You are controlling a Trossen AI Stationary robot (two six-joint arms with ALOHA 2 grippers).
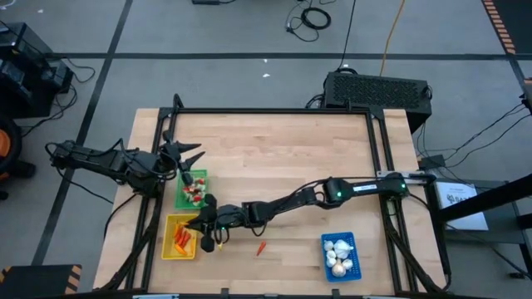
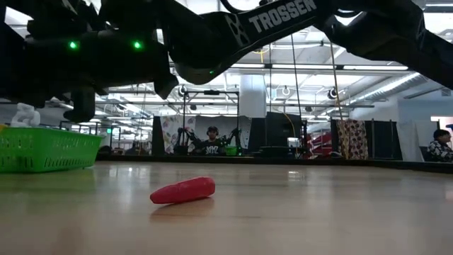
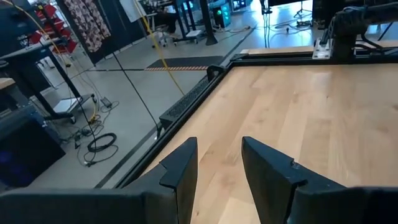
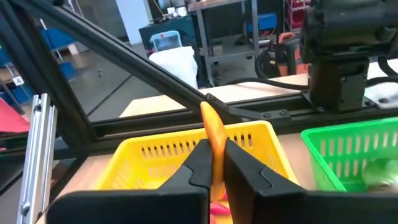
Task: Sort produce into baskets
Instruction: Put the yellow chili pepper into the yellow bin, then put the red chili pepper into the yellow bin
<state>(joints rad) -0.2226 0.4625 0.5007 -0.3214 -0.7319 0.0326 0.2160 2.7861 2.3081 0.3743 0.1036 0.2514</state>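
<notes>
My right gripper [image 1: 202, 235] reaches across the table from the right. It is shut on an orange carrot-like piece [image 4: 210, 124] at the yellow basket [image 1: 166, 237], which holds orange and red pieces [image 1: 181, 239]. A red pepper-like piece [image 1: 261, 247] lies on its side on the bare wood, right of that basket. The green basket [image 1: 179, 198] with mixed small produce sits just beyond the yellow one. The blue basket [image 1: 326, 249] at the near right holds white garlic bulbs [image 1: 338, 256]. My left gripper [image 1: 189, 158] hovers open by the green basket's far end, nothing between its fingers [image 3: 180, 171]. My right gripper pinches the orange piece between its two fingers [image 4: 199, 155]. The piece's upper end [image 4: 208, 115] sticks up past the fingertips, and its lower part is hidden between them. The fingers come about level from the table's right side. The piece stands nearly upright over the yellow basket [image 4: 155, 152].
Black frame rails [image 1: 274, 110] run along the table's far and side edges. Bare wood [image 1: 291, 149] fills the middle and far part of the table. In the low view the right arm passes overhead above the red piece [image 2: 182, 190]. People sit far off in the room.
</notes>
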